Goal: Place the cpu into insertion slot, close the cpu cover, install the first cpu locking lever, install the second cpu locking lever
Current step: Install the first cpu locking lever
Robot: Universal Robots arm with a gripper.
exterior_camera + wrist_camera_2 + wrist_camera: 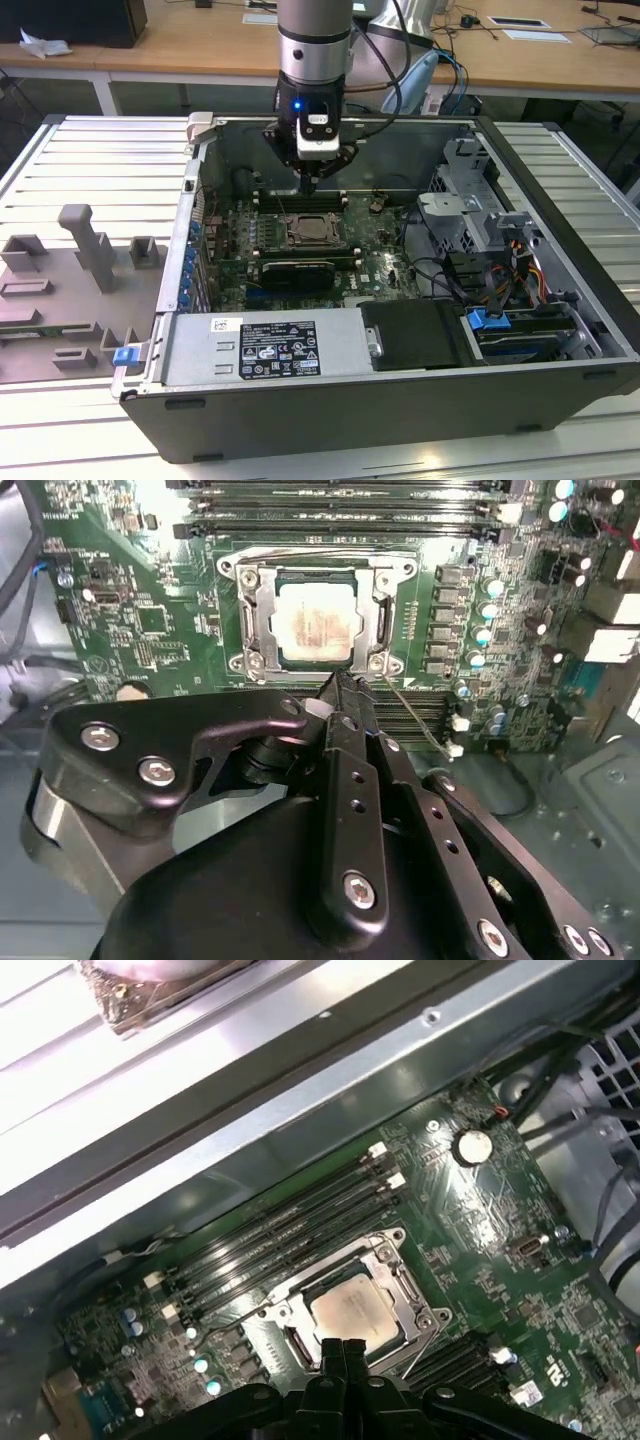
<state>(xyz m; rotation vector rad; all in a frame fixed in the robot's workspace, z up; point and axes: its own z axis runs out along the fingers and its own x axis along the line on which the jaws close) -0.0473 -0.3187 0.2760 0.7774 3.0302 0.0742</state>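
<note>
The cpu [312,625] lies in its socket on the green motherboard, its pale metal top showing through the window of the cpu cover [250,620], which lies flat over it. In the first wrist view the cpu [352,1312] sits inside the cover frame [405,1285]. My gripper [340,685] is shut with nothing held, its tips just at the socket's near edge. A thin wire locking lever [420,725] sticks out slantwise from the socket corner beside the fingertips. Another wire lever [300,552] runs along the socket's far side. In the exterior view the gripper [308,185] hangs just above the socket [312,230].
Memory slots [340,520] run beside the socket. A silver-grey box with a white label [265,350] lies along the case's front wall. Drive cages and cables [480,230] crowd the exterior view's right. A grey fixture plate with blocks [80,270] lies outside on the left.
</note>
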